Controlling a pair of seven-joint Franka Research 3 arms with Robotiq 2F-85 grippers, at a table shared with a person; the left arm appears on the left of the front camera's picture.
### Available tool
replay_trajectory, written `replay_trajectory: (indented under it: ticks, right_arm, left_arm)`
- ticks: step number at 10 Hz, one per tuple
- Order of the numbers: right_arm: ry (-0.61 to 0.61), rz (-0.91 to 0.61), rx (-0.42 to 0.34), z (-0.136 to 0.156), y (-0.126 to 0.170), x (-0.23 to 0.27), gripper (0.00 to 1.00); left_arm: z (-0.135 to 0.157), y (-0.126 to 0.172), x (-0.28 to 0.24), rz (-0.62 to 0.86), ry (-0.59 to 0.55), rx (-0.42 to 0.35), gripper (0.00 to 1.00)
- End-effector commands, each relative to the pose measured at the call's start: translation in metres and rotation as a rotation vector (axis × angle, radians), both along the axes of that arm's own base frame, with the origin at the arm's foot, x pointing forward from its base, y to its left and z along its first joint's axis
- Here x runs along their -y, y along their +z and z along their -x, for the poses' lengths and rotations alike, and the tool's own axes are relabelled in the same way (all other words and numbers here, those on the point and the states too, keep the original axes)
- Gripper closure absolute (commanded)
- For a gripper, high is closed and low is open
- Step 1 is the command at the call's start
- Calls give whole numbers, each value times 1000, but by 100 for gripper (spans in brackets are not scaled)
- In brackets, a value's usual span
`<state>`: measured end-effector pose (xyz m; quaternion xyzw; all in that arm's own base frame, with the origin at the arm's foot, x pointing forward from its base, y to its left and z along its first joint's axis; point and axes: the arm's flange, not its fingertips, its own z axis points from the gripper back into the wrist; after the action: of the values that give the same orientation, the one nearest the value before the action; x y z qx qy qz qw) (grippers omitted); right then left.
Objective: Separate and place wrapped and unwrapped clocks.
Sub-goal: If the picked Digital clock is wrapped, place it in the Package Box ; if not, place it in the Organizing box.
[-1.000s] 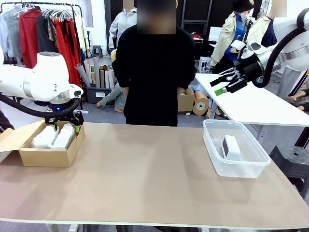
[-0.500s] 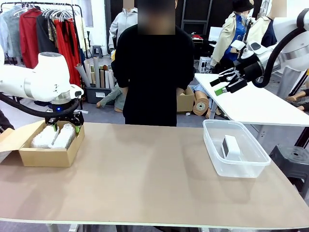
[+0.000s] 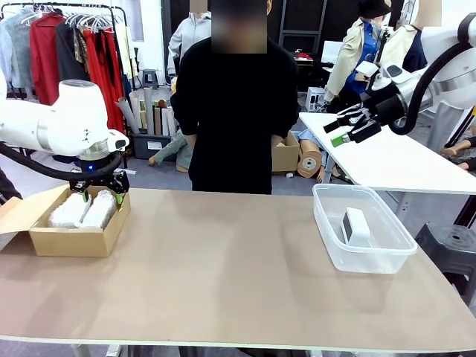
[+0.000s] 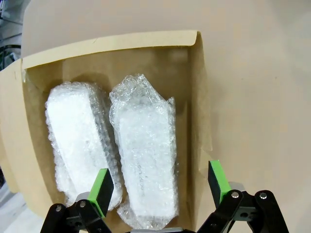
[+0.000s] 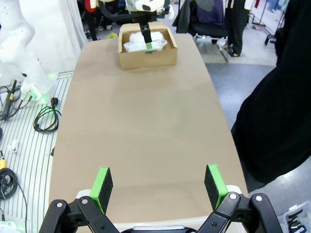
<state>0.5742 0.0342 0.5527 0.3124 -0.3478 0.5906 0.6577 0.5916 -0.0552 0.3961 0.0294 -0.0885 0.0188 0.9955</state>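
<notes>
Change: nothing moves across the last second; both arms hold their pose and every item sits where it was.
Left gripper: jaws apart, empty, hanging just above the right-hand bundle in the cardboard box.
Wrapped clocks: 2 of them, the fat bundle and the slim bundle, lie side by side in the box at the table's far left.
Bare clock: 1, lying in the clear tub at the far right.
Right gripper: jaws apart, empty, raised high beyond the tub's far edge.
Meaning: the sorting looks finished, wrapped left, bare right.
Edges: box walls flank the left fingers closely; straight up looks like the clean exit.
Open room: the table between box and tub is bare; a person stands at the far edge.
</notes>
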Motion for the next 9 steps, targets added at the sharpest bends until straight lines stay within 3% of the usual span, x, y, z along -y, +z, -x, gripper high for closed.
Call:
replay_trajectory:
  ticks: [1, 4, 6, 9]
  right_arm:
    - [-2, 0, 6, 0, 2, 0, 0]
    - [-2, 0, 6, 0, 2, 0, 0]
    - [-2, 0, 6, 0, 2, 0, 0]
    - [-2, 0, 6, 0, 2, 0, 0]
  left_arm:
    - [1, 1, -1, 12, -8, -2, 0]
    - [0, 0, 0, 0, 0, 0, 0]
    - [11, 16, 11, 116, -194, -150, 0]
    - [17, 53, 10, 295, -400, -214, 0]
